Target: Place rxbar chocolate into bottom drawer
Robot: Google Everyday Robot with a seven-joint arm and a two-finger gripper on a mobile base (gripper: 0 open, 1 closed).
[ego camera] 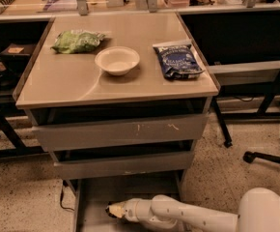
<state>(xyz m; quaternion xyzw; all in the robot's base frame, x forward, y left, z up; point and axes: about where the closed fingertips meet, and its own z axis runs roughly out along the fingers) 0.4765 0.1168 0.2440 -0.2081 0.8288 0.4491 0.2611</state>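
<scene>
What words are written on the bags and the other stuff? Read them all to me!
No words can be read here.
Blue bag: pale print, too blurred to read.
Green bag: nothing I can make out.
Bowl: plain, no writing.
Gripper, low over the bottom drawer: no label shows.

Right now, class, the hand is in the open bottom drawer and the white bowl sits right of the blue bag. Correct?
No: the camera view shows the white bowl left of the blue bag. The hand is in the bottom drawer.
</scene>
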